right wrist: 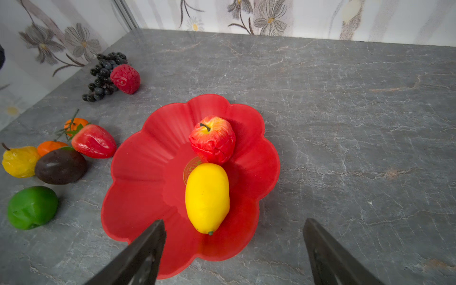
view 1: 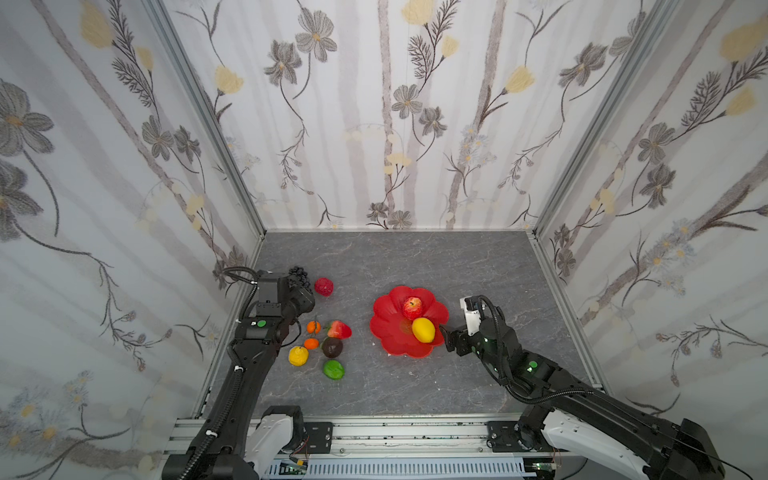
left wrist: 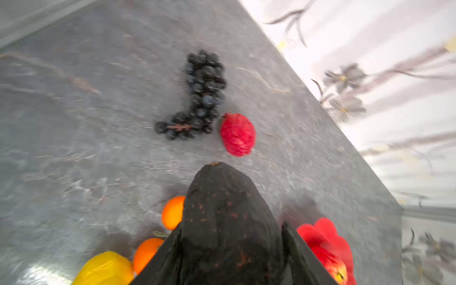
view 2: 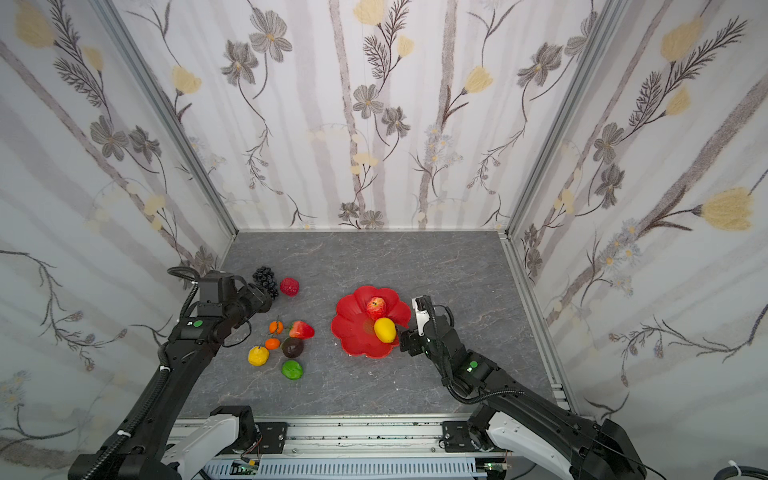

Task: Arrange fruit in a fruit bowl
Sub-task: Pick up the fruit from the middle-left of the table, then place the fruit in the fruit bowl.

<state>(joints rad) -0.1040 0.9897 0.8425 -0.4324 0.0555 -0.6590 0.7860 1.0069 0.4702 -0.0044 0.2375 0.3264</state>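
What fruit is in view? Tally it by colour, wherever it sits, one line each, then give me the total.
Red: 3 (apple, strawberry, bumpy fruit)
Yellow: 2 (lemon, pear)
Orange: 2 (oranges)
Green: 1 (lime)
Dark: 3 (grapes, brown oval fruit, avocado in left gripper)
Total: 11

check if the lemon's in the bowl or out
In: the lemon lies inside the red bowl, beside the apple.

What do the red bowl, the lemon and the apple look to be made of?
Red bowl: likely moulded plastic, satin; uniform colour, crisp ribbed petals.
Lemon: plastic or foam, smooth matte; poreless even yellow.
Apple: probably foam under a glossy skin; creased, wrinkled surface.
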